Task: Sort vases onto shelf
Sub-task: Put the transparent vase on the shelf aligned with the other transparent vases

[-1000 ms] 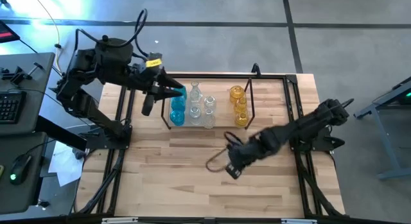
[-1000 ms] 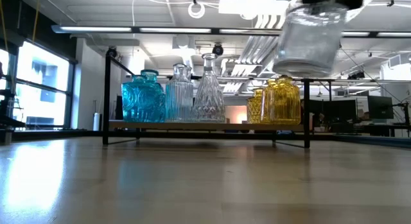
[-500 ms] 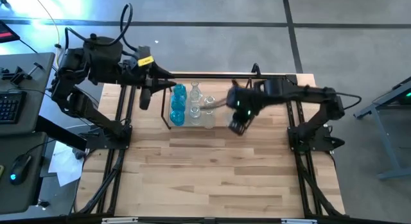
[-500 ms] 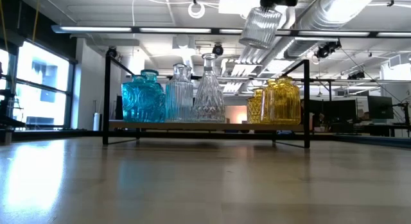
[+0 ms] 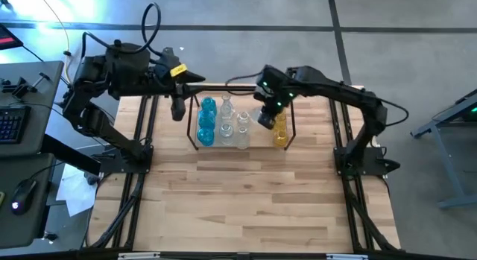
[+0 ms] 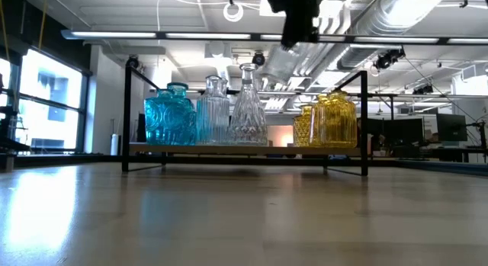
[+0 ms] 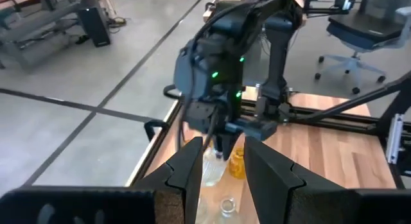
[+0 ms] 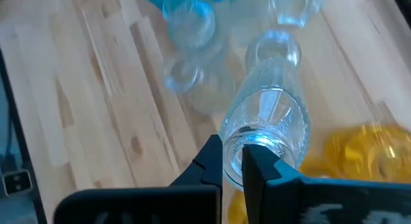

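The shelf (image 5: 291,126) stands at the table's far middle. Blue vases (image 5: 206,120), clear vases (image 5: 235,126) and amber vases (image 5: 279,130) stand on its floor (image 6: 244,148). My right gripper (image 5: 264,118) hovers above the shelf, between the clear and the amber group, shut on a ribbed clear vase (image 6: 277,64). My left gripper (image 5: 179,107) hangs in the air off the shelf's left end; its fingers (image 7: 192,169) stand apart with nothing between them. My right gripper pinches the clear vase at its top rim (image 8: 232,161) between its two fingers (image 8: 212,161). The fingers come slanting down from above. The vase hangs below them, tilted, clear of the shelf and of the standing vases (image 8: 189,25).
A black frame (image 5: 339,133) edges the table. Bare wood (image 5: 246,200) lies between the shelf and the near edge. A desk with a keyboard (image 5: 11,122) stands left of the table. An office chair (image 7: 359,38) shows beyond the table.
My right gripper has swung from over the table's near middle toward the far edge and left, rising, and now hangs over the shelf; its wrist has rolled. The clear vase has gone with it, hanging tilted. My left gripper has turned a little in place.
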